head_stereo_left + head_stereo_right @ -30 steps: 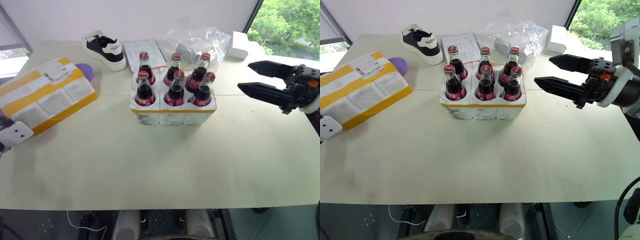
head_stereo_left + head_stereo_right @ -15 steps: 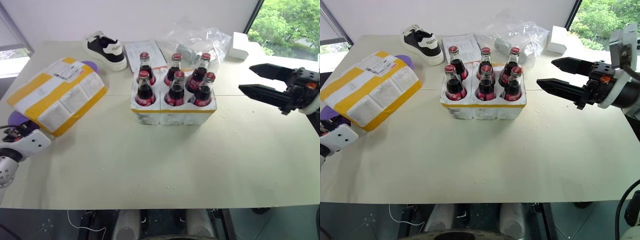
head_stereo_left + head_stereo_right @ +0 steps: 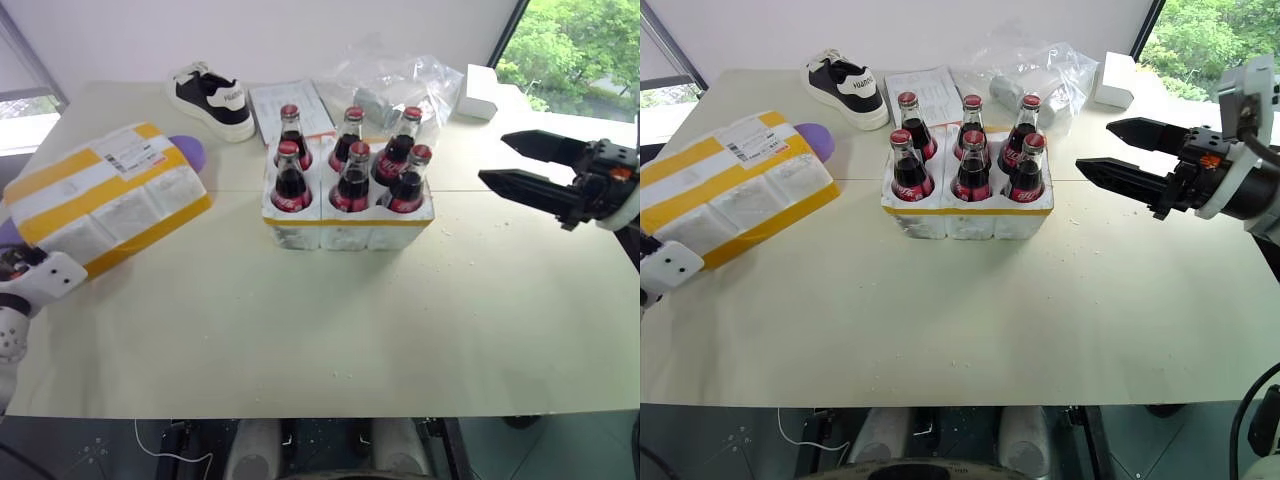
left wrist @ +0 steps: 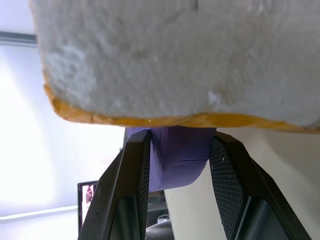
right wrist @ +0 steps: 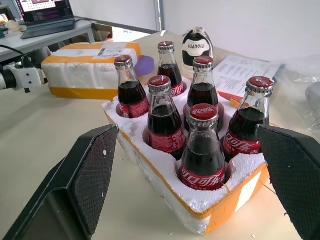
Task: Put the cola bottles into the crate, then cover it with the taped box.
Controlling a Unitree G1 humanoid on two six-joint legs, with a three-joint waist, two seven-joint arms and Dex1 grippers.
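All six cola bottles (image 3: pixel 970 160) are already sitting upright in the wells of the crate (image 3: pixel 965 215), which is parked mid-table (image 3: pixel 940 320) toward the far side. The taped box (image 3: pixel 730 190) is lying off at the table's left edge, label up, tilted, with a purple thing (image 4: pixel 177 157) poking out from under it. The left gripper (image 4: pixel 180 165) is sitting right at the near end of that box, and in the wrist view its fingers are straddling the purple piece just under the box's yellow-taped edge, looking clamped on it. The right gripper (image 3: pixel 1120 150) is hovering off to the right of the crate, jaws spread wide, holding nothing. A black-and-white sneaker (image 3: pixel 847 85), some papers (image 3: pixel 930 92), a plastic bag (image 3: pixel 1040 70) and a small white box (image 3: pixel 1115 78) are lying along the back.
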